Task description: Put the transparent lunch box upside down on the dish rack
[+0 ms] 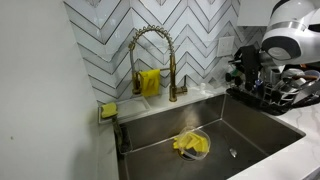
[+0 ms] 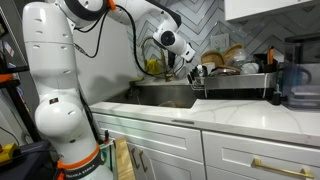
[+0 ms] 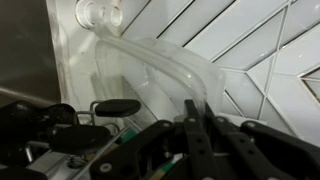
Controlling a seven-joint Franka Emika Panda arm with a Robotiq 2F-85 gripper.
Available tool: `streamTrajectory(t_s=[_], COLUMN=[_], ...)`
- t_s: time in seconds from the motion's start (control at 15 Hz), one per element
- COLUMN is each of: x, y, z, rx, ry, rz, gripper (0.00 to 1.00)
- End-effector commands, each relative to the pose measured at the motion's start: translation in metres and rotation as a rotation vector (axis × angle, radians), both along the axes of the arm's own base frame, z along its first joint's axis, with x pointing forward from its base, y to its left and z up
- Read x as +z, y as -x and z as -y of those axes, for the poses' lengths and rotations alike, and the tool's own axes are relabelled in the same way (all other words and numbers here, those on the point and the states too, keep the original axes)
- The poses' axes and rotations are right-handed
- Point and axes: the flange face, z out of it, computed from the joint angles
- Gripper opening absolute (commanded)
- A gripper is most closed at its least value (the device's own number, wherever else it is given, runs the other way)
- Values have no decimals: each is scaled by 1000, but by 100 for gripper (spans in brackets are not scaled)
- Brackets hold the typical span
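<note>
In the wrist view my gripper point(image 3: 197, 108) is shut on the thin wall of the transparent lunch box point(image 3: 150, 70), a clear plastic box with rounded corners held up against the white herringbone tiles. Black wires of the dish rack point(image 3: 60, 132) lie below it at the lower left. In both exterior views the gripper point(image 1: 248, 66) point(image 2: 190, 64) hangs at the sink-side end of the dish rack point(image 1: 278, 98) point(image 2: 238, 82), just above it. The box is too faint to make out in the exterior views.
The steel sink point(image 1: 250, 130) holds a yellow cloth point(image 1: 190, 145). A brass spring faucet point(image 1: 150, 50) stands behind it, and a yellow sponge point(image 1: 108, 110) lies at the corner. The rack holds dishes and dark utensils point(image 2: 225, 58). A dark appliance point(image 2: 300, 80) stands beyond the rack.
</note>
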Motion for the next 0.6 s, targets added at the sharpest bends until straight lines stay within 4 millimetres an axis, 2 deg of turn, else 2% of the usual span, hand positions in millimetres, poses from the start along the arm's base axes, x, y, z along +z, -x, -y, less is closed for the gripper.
streamTrajectory(t_s=[0.0, 0.53], x=[-6, -14], y=[20, 33], z=[19, 29], rx=[-63, -119], ry=[50, 100], rz=[-68, -153], gripper=[2, 2])
